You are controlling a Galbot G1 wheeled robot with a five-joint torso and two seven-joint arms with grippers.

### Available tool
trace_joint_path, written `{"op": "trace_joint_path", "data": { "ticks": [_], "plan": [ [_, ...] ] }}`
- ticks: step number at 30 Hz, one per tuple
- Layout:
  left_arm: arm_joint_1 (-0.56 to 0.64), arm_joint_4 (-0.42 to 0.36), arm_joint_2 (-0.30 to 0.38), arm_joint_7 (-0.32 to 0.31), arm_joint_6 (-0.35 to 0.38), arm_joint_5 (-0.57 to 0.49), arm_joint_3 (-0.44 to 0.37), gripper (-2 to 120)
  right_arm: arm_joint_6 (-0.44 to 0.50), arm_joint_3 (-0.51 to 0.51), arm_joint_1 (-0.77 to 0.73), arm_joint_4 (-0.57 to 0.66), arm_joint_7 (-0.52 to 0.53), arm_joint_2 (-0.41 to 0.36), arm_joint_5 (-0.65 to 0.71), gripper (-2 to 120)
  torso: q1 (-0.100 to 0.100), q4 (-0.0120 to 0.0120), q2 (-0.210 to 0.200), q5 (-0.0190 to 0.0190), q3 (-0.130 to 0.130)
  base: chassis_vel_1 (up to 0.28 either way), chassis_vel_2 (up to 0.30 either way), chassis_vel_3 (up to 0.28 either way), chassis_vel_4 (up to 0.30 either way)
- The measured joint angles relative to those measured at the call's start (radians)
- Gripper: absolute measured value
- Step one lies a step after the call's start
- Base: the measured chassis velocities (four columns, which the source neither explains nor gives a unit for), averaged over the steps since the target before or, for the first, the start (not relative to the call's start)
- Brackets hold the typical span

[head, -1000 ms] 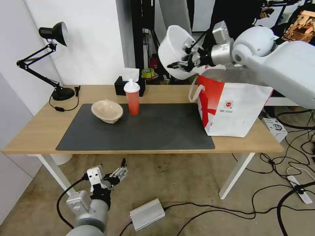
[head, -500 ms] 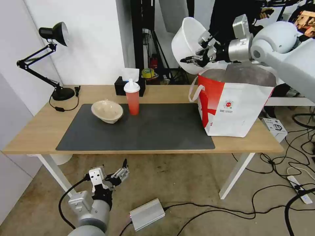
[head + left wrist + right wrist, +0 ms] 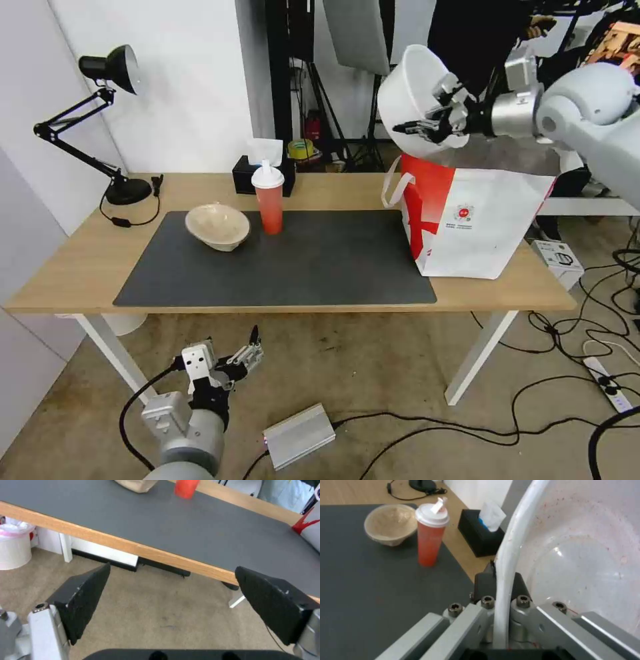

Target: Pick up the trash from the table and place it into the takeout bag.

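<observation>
Right gripper (image 3: 427,125): raised above the far left corner of the takeout bag (image 3: 480,227), jaws clamped on the rim of the white bowl (image 3: 417,87). In the right wrist view the two dark pads pinched the bowl's rim (image 3: 506,562) from both sides.

White bowl: held off the table, tilted steeply on its side, hanging over the bag's open top. Inner wall carried small red specks.

Takeout bag: stood upright at the right end of the table (image 3: 87,260), partly on the wood and touching the right edge of the dark grey mat (image 3: 300,267). Red side panel faced left, white handle drooped over that side, small round red logo on the near white face.

Red cup (image 3: 269,200): upright on the far edge of the mat, white domed lid in place, well apart from the bag.

Beige bowl (image 3: 218,227): on the mat just left of the cup, tipped slightly, not touching it.

Black tissue box (image 3: 257,175): on the wood behind the cup, a white tissue standing out of it.

Desk lamp (image 3: 107,120): black, at the far left corner of the table.

Left gripper (image 3: 243,357): low, in front of the table's near edge and a little above the tabletop's height; jaws spread wide with nothing between them, as the left wrist view confirmed by its two separated black pads (image 3: 83,597).

Silver box (image 3: 299,437): on the floor, right of the left arm.
</observation>
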Motion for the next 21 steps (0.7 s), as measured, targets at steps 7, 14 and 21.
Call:
{"op": "trace_joint_path", "data": {
  "ticks": [7,14,21],
  "plan": [
    [0.006,0.003,0.000,0.000,0.000,0.009,0.006,100,0.006,0.044,-0.047,-0.014,-0.002,-0.033,-0.005,0,0.000,0.0000,0.000,-0.0002,0.000,0.000,0.000,0.000,0.000],
    [0.010,0.004,0.000,0.000,0.000,0.017,0.013,100,0.010,0.076,-0.084,-0.029,-0.004,-0.061,-0.009,0,0.000,-0.0001,0.000,-0.0001,0.000,0.000,0.000,0.000,0.000],
    [0.013,0.004,-0.003,0.000,0.000,0.026,0.023,100,0.012,0.104,-0.120,-0.025,-0.004,-0.088,-0.010,0,0.000,-0.0001,0.000,-0.0001,0.000,0.000,0.000,0.000,0.000]
  ]
}}
